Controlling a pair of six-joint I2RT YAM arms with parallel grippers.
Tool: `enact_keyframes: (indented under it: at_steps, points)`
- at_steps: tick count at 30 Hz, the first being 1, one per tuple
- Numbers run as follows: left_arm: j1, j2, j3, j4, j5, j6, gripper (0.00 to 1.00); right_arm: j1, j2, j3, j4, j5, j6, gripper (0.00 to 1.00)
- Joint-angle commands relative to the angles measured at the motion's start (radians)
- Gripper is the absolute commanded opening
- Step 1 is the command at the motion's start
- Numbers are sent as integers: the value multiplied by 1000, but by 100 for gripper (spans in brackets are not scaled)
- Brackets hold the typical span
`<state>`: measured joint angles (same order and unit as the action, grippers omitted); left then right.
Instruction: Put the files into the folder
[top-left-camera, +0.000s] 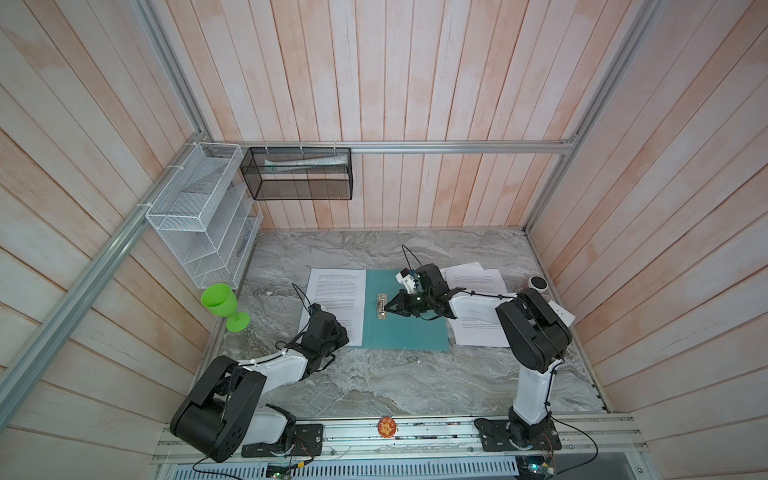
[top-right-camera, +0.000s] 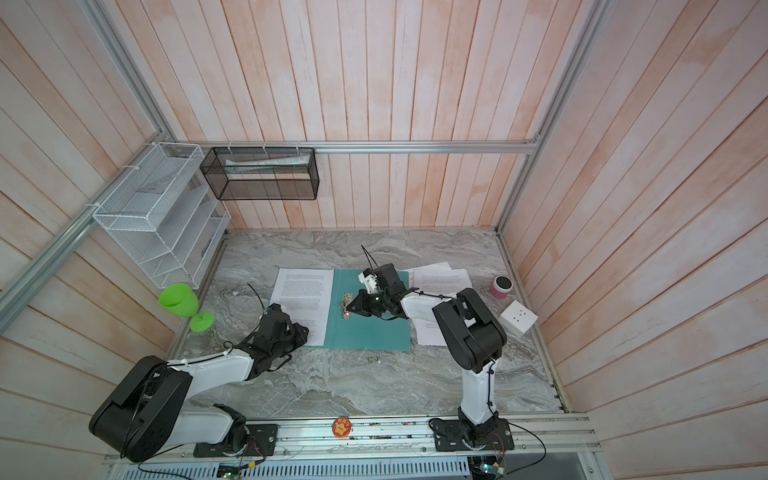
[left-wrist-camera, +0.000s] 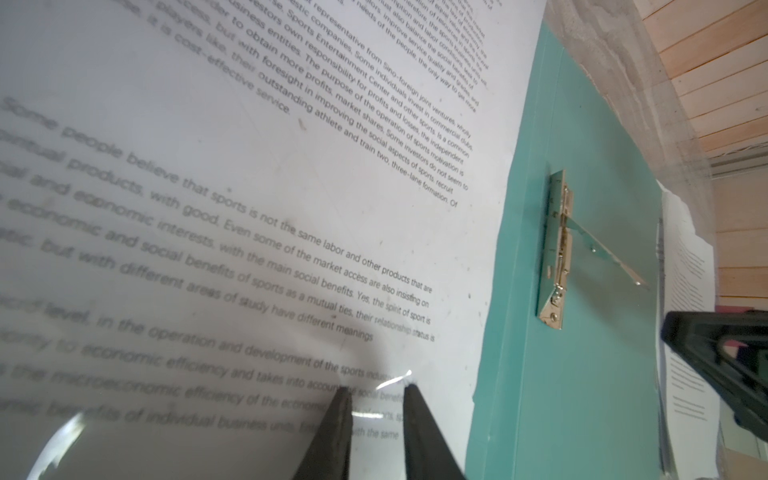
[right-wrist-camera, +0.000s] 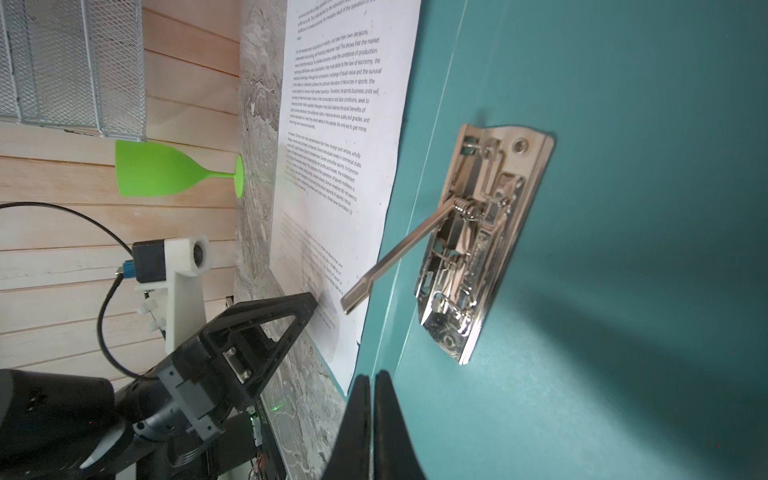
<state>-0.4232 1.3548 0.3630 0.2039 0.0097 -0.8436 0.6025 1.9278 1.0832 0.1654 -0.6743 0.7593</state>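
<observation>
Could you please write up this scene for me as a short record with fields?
folder: teal, lying open and flat on the marble table
clip: metal, on the folder's inner face, lever raised
sheet: printed, left of the clip, edge overlapping the folder
other files: loose pile right of the folder
left gripper: jaws slightly apart, tips on the sheet
right gripper: shut, empty, tips close to the clip
task state: no file under the clip yet

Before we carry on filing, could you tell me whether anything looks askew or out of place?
In a top view, the papers right of the folder lie fanned and crooked, not squared. The clip lever stands raised.
</observation>
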Motion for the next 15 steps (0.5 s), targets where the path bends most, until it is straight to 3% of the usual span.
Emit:
enact_keyframes:
  at_steps: [1, 15]
  points:
    - [7, 2, -48, -140, -24, -17, 26, 23, 14, 1, 36, -23, 26, 0]
    - [8, -17, -61, -112, -14, -18, 26, 46, 173, 153, 30, -45, 27, 0]
